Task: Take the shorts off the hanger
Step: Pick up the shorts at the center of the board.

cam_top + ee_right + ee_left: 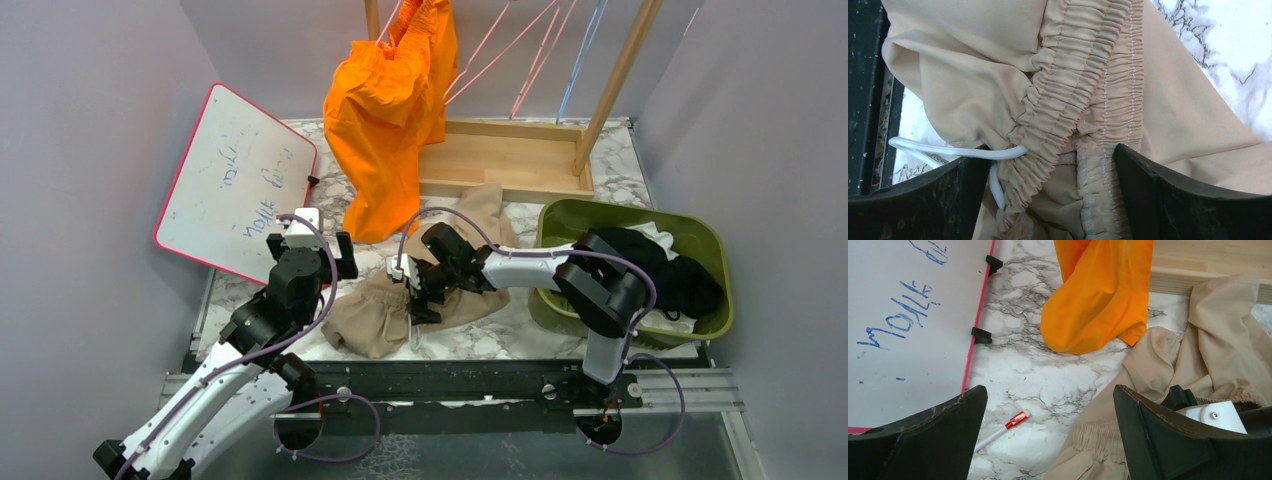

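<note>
Tan shorts point(1088, 90) are seen crumpled on the bench point(470, 340), already off the hanger. They lie between the orange shorts point(385, 110), which are hung on the rack point(500, 160), and the green bin point(560, 215). Their gathered waistband is straddled by the right claw point(1048, 165), whose fingers are spread wide with nothing gripped. For a sure pick, the thick elastic should be pinched rather than the white drawstring point(948, 150) alone. The left claw point(1050, 400) is likewise held wide and empty, just beside the tan shorts.
</note>
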